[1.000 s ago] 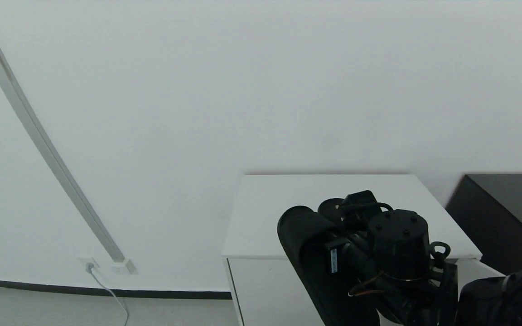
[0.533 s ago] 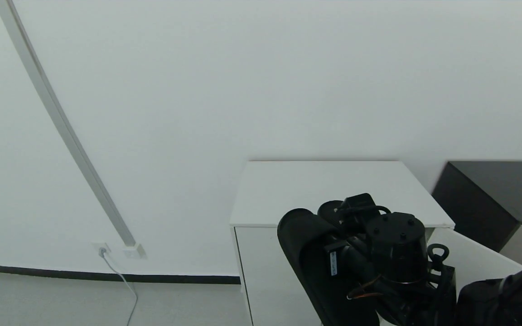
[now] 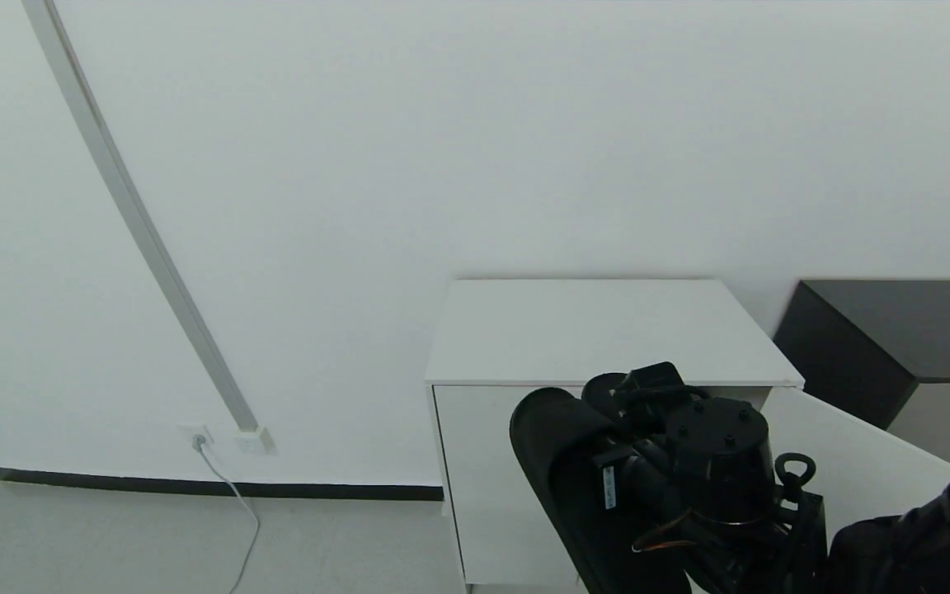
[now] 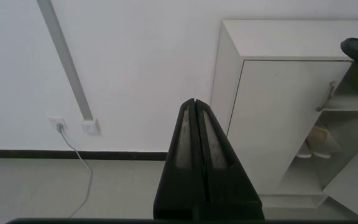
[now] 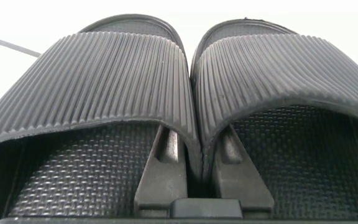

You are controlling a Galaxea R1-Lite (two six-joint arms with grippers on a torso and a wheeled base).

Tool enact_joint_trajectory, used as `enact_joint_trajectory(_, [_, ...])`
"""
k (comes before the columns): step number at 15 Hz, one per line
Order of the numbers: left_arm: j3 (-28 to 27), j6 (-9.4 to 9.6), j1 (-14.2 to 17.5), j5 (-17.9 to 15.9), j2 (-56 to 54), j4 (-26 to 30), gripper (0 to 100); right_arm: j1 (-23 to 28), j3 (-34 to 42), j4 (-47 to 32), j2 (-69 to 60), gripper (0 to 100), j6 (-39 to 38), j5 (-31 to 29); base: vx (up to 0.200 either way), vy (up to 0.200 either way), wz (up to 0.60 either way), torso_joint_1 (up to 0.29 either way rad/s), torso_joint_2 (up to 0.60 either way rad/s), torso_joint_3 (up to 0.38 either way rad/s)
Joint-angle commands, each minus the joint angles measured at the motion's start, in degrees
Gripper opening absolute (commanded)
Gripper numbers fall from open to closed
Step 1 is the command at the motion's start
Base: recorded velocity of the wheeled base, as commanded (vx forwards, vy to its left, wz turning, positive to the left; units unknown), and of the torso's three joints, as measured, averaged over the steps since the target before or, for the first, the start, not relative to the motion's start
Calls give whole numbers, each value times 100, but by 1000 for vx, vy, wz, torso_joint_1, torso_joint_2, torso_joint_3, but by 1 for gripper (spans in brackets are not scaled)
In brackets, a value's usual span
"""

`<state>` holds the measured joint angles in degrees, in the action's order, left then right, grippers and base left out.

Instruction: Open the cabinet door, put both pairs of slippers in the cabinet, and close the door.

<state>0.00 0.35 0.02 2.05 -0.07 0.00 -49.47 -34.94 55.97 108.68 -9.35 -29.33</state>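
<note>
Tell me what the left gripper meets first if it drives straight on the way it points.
Most likely the white wall just beside the cabinet; the left gripper, jaws shut, aims slightly off the cabinet's side. Depth is unclear.

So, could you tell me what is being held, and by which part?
The right gripper holds the black slippers, pinched by their adjoining inner edges; the left gripper is shut, empty.
</note>
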Motion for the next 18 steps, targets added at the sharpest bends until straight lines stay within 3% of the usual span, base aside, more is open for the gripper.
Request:
enact_joint_trajectory(1, [0,0,6,6,7,0,0,-28,31,11,31,0,3,6,0,0,0,0,0,0])
enact_joint_trajectory(8, [0,9,-2,6,7,0,0,-36,31,20,39,0,3,6,0,0,0,0,0,0])
enact_joint_trajectory(18, [0,9,6,-3,7,0,0,-72,84,116,31,0,3,6,0,-200,0,1,2,2])
